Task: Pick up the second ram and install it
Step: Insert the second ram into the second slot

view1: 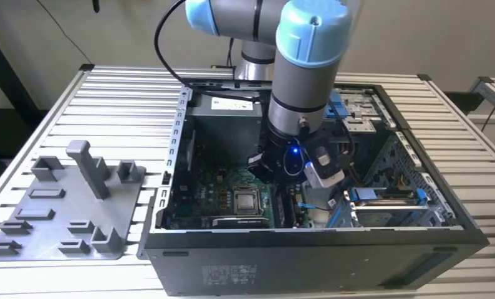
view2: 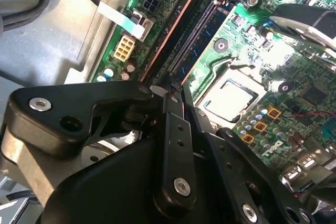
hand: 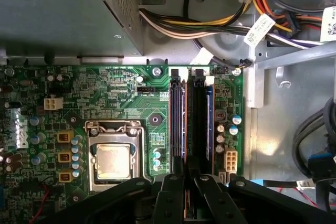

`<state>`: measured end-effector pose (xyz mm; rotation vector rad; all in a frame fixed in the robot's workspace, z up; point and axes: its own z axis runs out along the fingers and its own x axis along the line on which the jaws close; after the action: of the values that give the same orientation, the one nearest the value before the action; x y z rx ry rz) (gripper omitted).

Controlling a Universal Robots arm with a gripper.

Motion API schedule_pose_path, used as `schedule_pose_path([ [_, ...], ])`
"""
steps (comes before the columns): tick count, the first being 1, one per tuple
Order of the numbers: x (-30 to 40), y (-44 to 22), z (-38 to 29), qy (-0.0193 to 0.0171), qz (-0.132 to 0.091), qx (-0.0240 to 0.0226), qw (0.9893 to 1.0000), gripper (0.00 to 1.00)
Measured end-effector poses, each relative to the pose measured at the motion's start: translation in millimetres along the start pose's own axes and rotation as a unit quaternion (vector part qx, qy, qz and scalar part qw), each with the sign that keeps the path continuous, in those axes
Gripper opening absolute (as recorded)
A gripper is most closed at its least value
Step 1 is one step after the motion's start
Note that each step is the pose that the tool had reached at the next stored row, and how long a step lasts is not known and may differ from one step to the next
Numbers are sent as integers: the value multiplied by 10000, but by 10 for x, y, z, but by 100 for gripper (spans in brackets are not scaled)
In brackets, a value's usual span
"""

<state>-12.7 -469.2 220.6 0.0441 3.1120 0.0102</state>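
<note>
The gripper (hand: 185,195) is clenched on the second ram (hand: 185,129), a light, stiff, fragile board, best held by its thin edges.

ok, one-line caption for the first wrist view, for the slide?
Gripper over the motherboard's memory slots, fingers drawn close around a thin ram stick edge, beside the processor socket.

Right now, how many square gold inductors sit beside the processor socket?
3 inductors in a row beside the processor socket: one, the next, the last. The gripper may hide others.
</note>
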Motion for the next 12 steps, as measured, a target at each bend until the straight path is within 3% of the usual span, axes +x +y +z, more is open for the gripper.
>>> schedule_pose_path([
  [12,2,-1,6,0,1,-1,10000,14],
])
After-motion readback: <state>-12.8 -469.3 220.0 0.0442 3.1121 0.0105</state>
